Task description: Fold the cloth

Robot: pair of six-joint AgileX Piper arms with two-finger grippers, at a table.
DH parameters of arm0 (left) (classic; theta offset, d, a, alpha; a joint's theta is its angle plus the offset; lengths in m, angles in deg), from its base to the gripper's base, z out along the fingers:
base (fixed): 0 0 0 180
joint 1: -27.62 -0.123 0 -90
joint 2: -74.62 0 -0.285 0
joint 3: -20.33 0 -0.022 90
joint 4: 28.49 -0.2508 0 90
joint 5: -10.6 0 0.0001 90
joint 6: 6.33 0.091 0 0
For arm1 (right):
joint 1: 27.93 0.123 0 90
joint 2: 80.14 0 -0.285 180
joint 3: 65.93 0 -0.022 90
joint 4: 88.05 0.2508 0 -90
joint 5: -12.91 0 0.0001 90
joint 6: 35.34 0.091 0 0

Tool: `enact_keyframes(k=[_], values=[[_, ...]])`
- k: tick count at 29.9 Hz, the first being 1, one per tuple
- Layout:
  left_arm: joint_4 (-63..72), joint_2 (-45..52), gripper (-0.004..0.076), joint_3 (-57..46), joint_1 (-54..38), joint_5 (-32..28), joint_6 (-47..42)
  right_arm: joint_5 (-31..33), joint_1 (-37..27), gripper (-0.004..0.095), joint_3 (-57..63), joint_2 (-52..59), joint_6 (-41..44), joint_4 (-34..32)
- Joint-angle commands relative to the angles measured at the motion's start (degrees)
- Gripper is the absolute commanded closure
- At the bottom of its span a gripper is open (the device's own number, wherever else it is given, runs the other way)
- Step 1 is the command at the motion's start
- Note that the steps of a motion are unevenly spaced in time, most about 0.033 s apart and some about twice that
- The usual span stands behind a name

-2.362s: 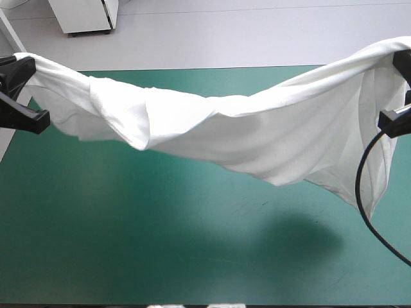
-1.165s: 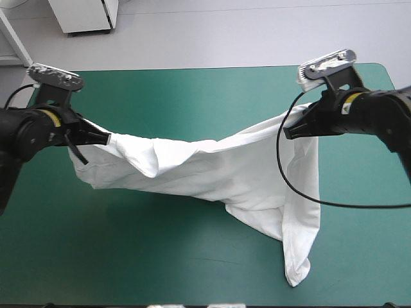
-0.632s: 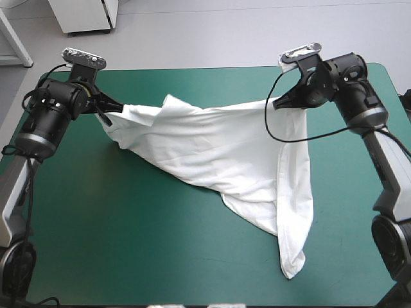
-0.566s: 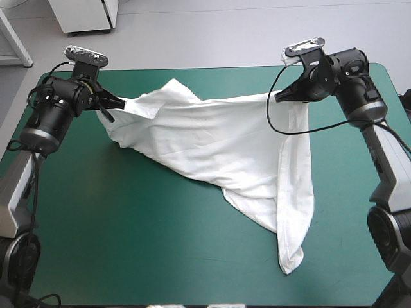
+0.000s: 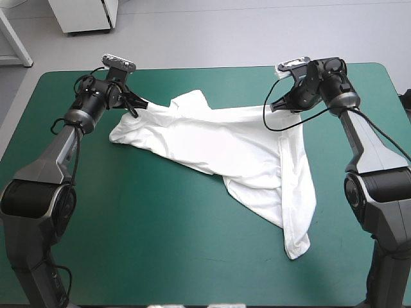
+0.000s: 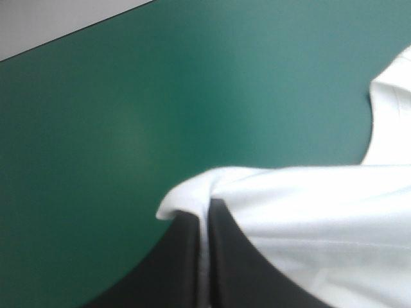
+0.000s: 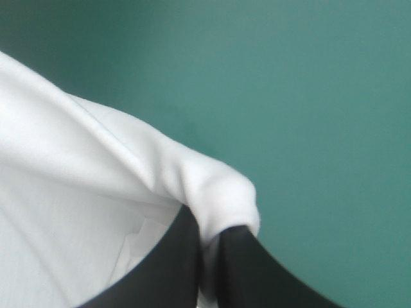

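Teal-green table (image 5: 128, 244) now carries most of the T-shirt (image 5: 218, 144). Earlier we had it slung in the air between the two arms, clear of the table. Since then both arms have come down and swept toward the far edge, and the T-shirt has been drawn out behind them. It lies across the far half of the table, roughly spread but wrinkled. A long tail (image 5: 297, 237) runs toward the near right corner, and a loose flap (image 5: 191, 101) is turned up near the left end. Left gripper (image 5: 142, 102) is clenched on the T-shirt's left end; its wrist view shows the fingers (image 6: 186, 256) all but closed with white sheet pinched between them. Right gripper (image 5: 273, 106) grasps the right end the same way, low over the table. Our reading: the lay-down is nearly done but the T-shirt is not yet flat. The tail wants straightening before any fold.
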Motion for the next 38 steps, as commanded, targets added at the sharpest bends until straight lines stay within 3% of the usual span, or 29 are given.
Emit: enact_keyframes(k=[1, 7, 12, 15, 20, 22, 30, 36, 38], values=[[1.33, 1.17, 0.0733, 2.14, -0.97, -7.37, -0.22, -2.62, -1.54, 0.0925, -2.07, 2.74, -1.93, 2.72], [2.74, -1.06, 0.0733, 2.81, -1.62, -7.55, -0.07, -2.87, -4.9, 0.0925, -2.07, 2.45, -4.36, 9.12], [5.65, -0.41, 0.0724, 6.07, -1.62, 0.58, 3.13, 1.08, -7.72, 0.0898, -2.07, 2.45, -8.47, 16.39], [8.5, 0.56, 0.0646, 8.43, -1.62, 3.91, 6.36, 3.76, -9.55, 0.0758, -2.07, 2.45, -10.63, 21.14], [14.5, 3.29, 0.0388, 9.86, -1.62, 8.8, 14.69, 6.91, -11.93, 0.0406, -2.07, 2.45, -10.87, 26.16], [14.78, 4.36, 0.0324, 9.86, -1.62, 11.78, 15.62, 7.68, -13.08, 0.0312, -2.07, 2.95, -12.28, 29.45], [11.13, 11.45, 0.0311, 8.22, -1.62, 25.16, 16.2, 9.58, -15.93, 0.0304, 2.03, 11.15, -12.13, 32.02], [4.31, 19.39, 0.0311, -3.62, -1.62, 24.68, 15.25, 9.21, -15.43, 0.0306, 15.44, 23.18, -13.24, 29.71], [3.02, 21.8, 0.0311, -9.33, -2.41, 22.06, 13.25, 7.97, -14.97, 0.0306, 20.19, 27.42, -13.24, 26.85]])
